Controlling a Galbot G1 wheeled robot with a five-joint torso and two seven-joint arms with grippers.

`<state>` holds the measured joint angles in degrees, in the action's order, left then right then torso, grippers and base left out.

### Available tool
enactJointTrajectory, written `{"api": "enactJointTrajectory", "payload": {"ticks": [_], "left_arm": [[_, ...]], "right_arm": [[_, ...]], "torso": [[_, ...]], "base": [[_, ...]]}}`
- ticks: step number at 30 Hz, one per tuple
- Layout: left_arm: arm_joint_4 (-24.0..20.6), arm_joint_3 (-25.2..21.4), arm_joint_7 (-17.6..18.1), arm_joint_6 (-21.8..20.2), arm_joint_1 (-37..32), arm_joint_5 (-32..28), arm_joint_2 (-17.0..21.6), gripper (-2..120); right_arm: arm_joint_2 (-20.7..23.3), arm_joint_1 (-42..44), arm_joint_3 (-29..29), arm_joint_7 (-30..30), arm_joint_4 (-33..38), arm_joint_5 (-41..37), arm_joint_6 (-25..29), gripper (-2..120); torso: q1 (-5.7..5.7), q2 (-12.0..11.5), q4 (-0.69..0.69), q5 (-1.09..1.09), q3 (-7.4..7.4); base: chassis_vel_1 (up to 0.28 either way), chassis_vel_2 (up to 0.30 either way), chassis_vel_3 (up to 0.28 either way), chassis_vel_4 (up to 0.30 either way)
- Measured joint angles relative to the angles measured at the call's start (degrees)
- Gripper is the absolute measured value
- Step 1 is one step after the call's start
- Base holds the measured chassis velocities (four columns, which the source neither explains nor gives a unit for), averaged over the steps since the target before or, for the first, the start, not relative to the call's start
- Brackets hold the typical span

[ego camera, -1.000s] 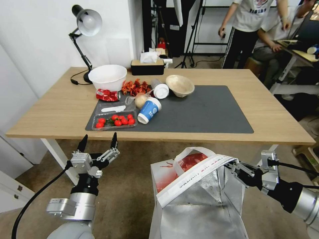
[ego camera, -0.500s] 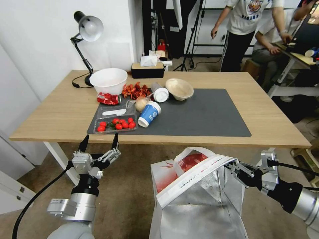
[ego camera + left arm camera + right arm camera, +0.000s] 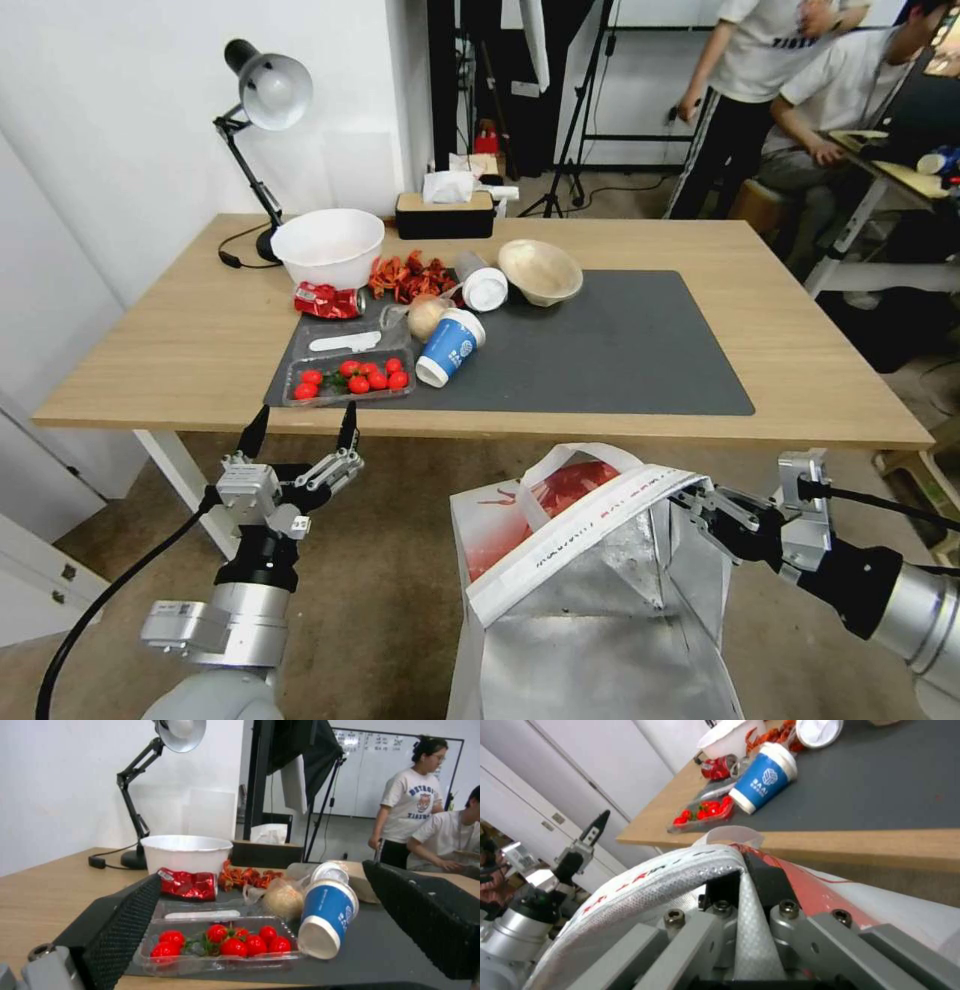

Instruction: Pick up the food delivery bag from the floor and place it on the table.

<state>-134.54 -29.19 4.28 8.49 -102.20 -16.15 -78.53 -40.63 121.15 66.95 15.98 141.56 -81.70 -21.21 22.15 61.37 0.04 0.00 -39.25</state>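
Right gripper clamped on the rim of the food delivery bag, pinching the white edge band at the bag's right top corner; wrist view confirms the band sits between its fingers. Bag hangs open-mouthed in front of the table, below its near edge, over the floor. Looks light but floppy: thin paper and foil, rim buckling under a 1-point hold. White strap handles likely the sturdier grab. Left gripper spread wide, empty, near table edge.
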Motion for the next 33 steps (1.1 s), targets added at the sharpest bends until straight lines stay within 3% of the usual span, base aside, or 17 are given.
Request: {"api": "enactJointTrajectory", "payload": {"ticks": [19,33], "left_arm": [[0.56,0.20,0.20,0.61,0.40,0.37,-0.06,100],[-0.08,-0.03,0.37,0.86,0.14,0.33,-0.07,100]], "right_arm": [[0.87,5.18,10.22,-2.01,1.66,-6.47,-1.09,0],[1.10,4.62,20.54,-5.16,1.74,-18.20,-2.43,0]], "torso": [[-0.16,-0.35,0.00,0.00,0.20],[-0.22,-0.49,-0.01,0.00,0.27]], "base": [[0.000,0.000,0.000,0.000],[0.000,0.000,0.000,0.000]]}}
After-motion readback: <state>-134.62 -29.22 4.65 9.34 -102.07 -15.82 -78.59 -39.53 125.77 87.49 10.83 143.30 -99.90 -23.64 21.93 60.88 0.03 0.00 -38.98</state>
